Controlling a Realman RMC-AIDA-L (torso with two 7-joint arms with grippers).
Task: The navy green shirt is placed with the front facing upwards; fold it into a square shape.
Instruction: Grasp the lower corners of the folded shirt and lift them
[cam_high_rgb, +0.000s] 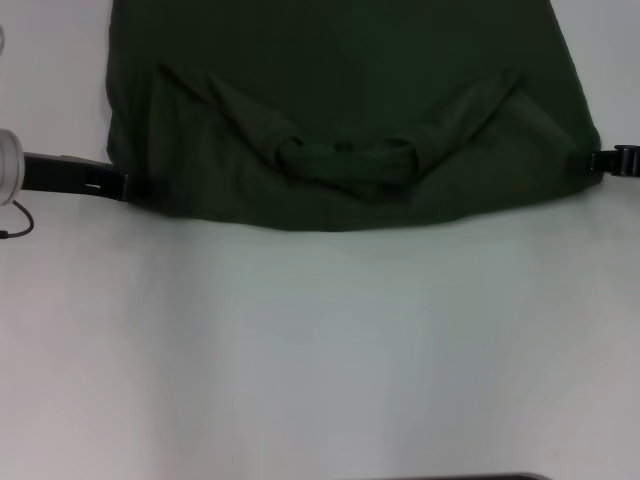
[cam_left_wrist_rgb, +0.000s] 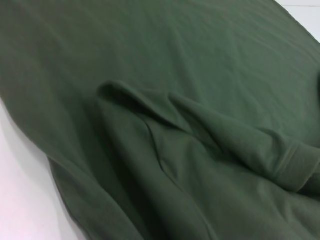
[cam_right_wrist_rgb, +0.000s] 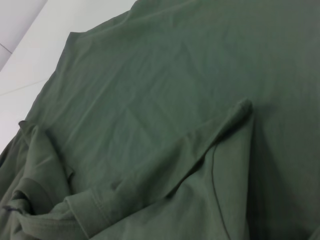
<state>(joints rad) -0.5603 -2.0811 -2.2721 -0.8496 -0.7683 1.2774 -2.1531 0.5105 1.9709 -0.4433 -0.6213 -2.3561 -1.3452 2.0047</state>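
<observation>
Navy green shirt (cam_high_rgb: 350, 110) — white table (cam_high_rgb: 320, 350) around

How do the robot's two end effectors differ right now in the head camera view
The left end effector shows along with a long black stretch of its arm and a grey joint, while of the right end effector only a short black tip is in view. The left sits a little nearer the robot than the right. Both meet opposite side edges of the navy green shirt.

A bare robot test bench, more like a lab than a home: a plain white tabletop (cam_high_rgb: 320, 350) fills the head view, carrying only the navy green shirt (cam_high_rgb: 340, 90). No furniture, walls or household items show, so the room's kind stays uncertain.
</observation>
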